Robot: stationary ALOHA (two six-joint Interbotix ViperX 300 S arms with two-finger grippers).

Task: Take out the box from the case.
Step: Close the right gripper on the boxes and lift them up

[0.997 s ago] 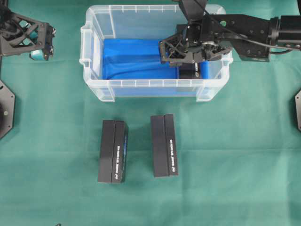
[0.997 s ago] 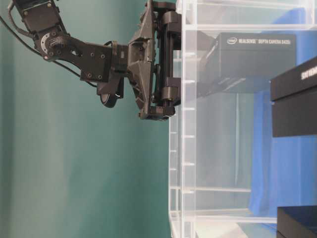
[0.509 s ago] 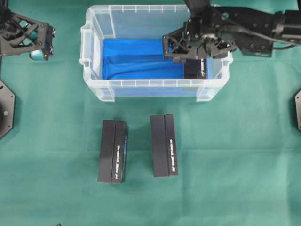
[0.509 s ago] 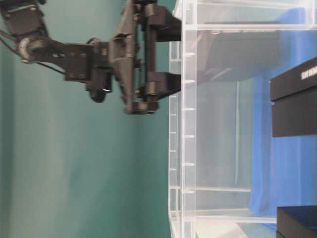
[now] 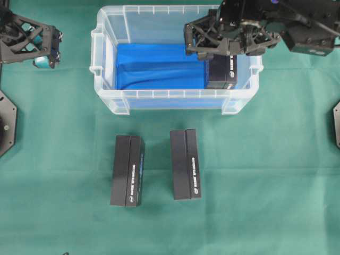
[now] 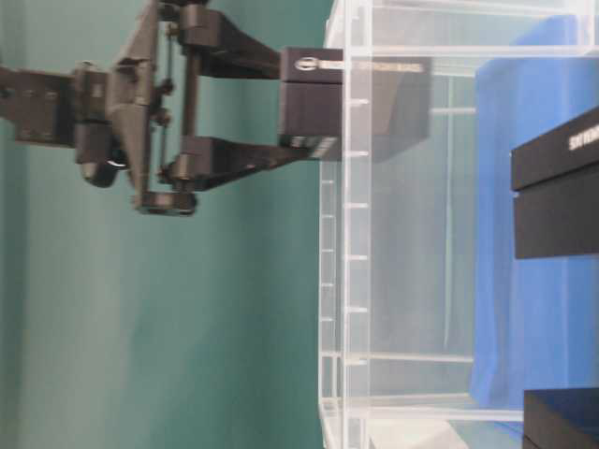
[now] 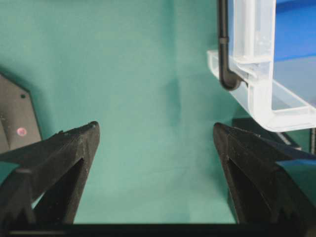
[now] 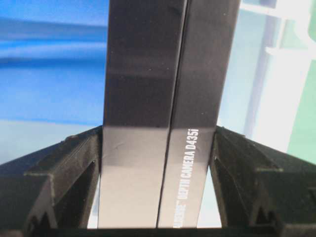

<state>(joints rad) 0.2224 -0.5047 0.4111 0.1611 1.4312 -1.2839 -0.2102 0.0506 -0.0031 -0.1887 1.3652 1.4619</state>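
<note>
Overhead: right claw is clamping the box over the case's right end; two boxes are lying on the desk.
Table-level: black box is only partly above the rim; lift-out remaining.
Left wrist: left claw is gaping, empty.

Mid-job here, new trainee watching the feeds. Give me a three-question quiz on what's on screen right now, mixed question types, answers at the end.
1. True or false: the right gripper is clamped on a black box.
2. Multiple choice: how many boxes lie on the green cloth outside the case? A) one B) two C) three
3. Fill in: the left gripper hangs over the cloth with its jaws ____.

Key: 1 true. 2 B: the left-hand box and the right-hand box lie side by side in front of the case. 3 open, holding nothing.
</note>
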